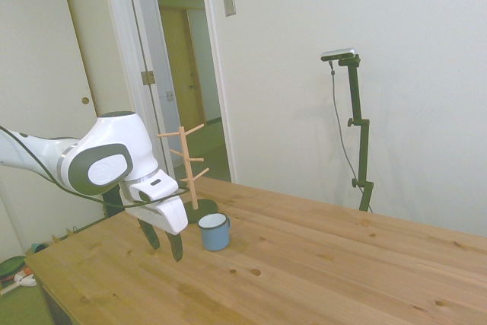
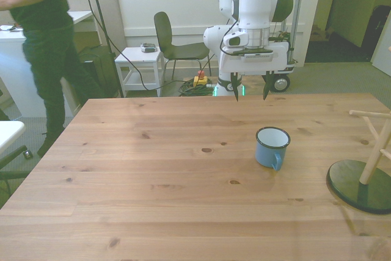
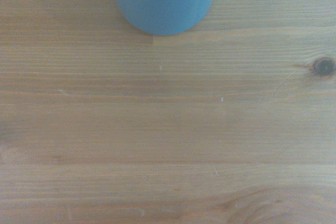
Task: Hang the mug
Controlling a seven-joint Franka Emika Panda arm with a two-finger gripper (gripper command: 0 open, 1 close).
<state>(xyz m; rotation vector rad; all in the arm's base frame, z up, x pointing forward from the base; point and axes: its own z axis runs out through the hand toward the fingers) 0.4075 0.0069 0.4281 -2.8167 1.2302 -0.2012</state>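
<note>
Two dark fingers of my gripper (image 2: 250, 93) are hanging spread and empty while the small light-blue enamel mug (image 2: 272, 147) is standing upright at five o'clock from them in the front view, so I am judging a straight descent over its rim best.

The wood table (image 2: 153, 169) holds 2 things. A blue mug (image 2: 271, 147) stands upright on it. Near it stands a peg rack (image 2: 364, 178) w/ a round dark base.
</note>
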